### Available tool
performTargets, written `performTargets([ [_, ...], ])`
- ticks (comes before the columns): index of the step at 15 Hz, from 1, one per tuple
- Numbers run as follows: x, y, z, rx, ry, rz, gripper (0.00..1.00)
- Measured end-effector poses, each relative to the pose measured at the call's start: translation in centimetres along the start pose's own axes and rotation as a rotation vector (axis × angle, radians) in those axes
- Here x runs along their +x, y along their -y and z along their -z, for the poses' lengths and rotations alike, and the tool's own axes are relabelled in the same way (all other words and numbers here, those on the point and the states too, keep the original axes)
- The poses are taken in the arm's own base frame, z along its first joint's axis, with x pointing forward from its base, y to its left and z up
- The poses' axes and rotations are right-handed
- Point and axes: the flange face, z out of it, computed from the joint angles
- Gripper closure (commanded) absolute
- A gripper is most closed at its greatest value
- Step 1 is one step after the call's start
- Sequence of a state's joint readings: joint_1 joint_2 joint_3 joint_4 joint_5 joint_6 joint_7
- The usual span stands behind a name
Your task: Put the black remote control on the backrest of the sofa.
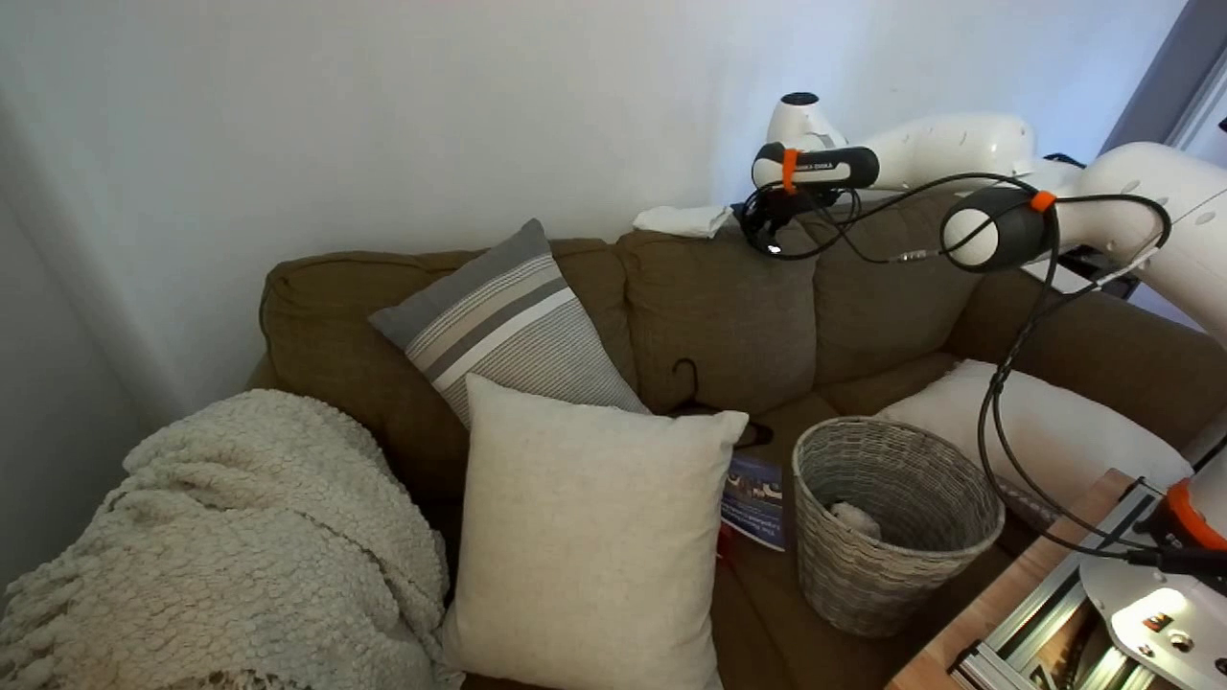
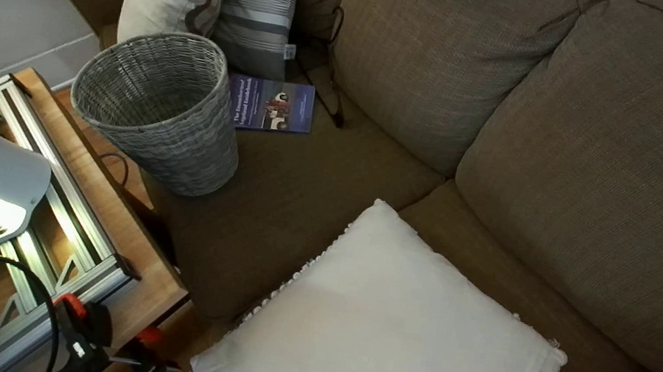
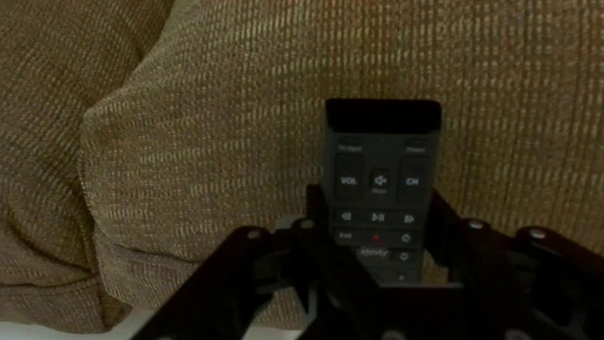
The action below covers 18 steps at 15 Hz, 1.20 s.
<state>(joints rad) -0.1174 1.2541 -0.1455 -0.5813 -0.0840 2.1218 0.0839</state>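
The black remote control (image 3: 381,165) lies between the fingers of my gripper (image 3: 377,208) in the wrist view, its buttons facing the camera. Both fingers sit against its long sides, and its lower end is partly hidden by the gripper. Behind it is the brown fabric backrest of the sofa (image 3: 212,141). In an exterior view my gripper (image 1: 767,230) is at the top edge of the backrest (image 1: 719,307), and I cannot make out the remote there. The backrest also shows in an exterior view (image 2: 602,156), where gripper and remote are out of view.
A white cloth-like item (image 1: 682,221) lies on the backrest top beside the gripper. A striped pillow (image 1: 518,326) and a cream pillow (image 1: 594,537) lean on the left. A wicker basket (image 1: 891,517), magazine (image 1: 752,498), dark hanger (image 2: 331,79) and white pillow (image 2: 389,328) are on the seat.
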Motion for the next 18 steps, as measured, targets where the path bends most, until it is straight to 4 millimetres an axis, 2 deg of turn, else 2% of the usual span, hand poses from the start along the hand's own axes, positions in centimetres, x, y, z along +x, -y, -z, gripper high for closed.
performTargets([
  [6, 0.5, -2.0, 0.2, 0.003, -0.04, -0.187, 0.74],
  [10, 0.4, -0.9, -0.6, 0.042, -0.065, -0.225, 0.74],
  [11, 0.3, -0.2, -1.0, 0.053, -0.072, -0.221, 0.24],
  [12, 0.2, 0.5, -1.4, 0.062, -0.08, -0.215, 0.24],
  [15, 0.2, 2.3, -1.8, 0.08, -0.119, -0.199, 0.04],
  [16, 0.3, 2.5, -1.7, 0.083, -0.134, -0.197, 0.0],
  [18, 0.7, 2.5, -1.3, 0.089, -0.164, -0.198, 0.0],
])
